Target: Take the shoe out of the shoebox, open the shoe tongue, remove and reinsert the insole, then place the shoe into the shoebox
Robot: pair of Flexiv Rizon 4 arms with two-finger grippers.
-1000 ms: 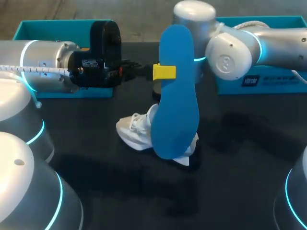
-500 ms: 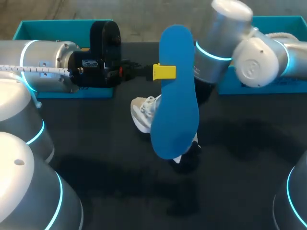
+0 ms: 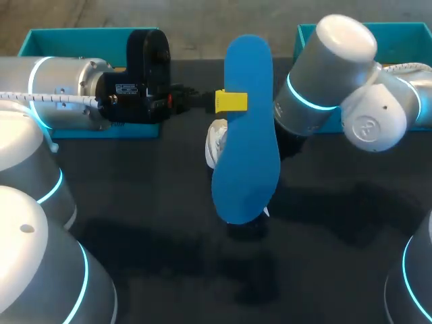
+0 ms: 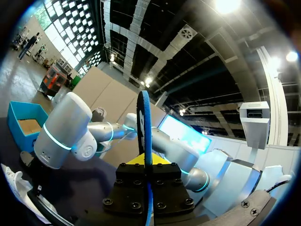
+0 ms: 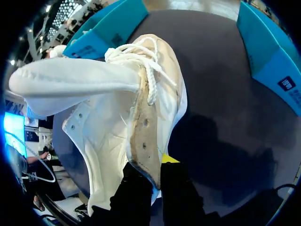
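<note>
My left gripper (image 3: 231, 101) is shut on a blue insole (image 3: 246, 135) and holds it upright above the middle of the table. In the left wrist view the insole (image 4: 143, 122) stands edge-on between the yellow tips of the left gripper (image 4: 146, 162). The white shoe (image 3: 216, 140) shows only partly behind the insole in the head view. In the right wrist view my right gripper (image 5: 151, 174) is shut on the side wall of the shoe (image 5: 113, 136) at its opening. The tongue (image 5: 70, 80) is pulled out and the laces (image 5: 141, 61) hang loose. The insole hides the right gripper in the head view.
A teal shoebox (image 3: 67, 40) stands at the back left behind my left arm. Another teal box (image 3: 398, 34) stands at the back right behind my right arm (image 3: 324, 74). The black table (image 3: 202, 270) runs toward the front.
My right gripper has turned the shoe nearly in place, so it now sits mostly behind the insole. The left arm and the insole have kept still.
</note>
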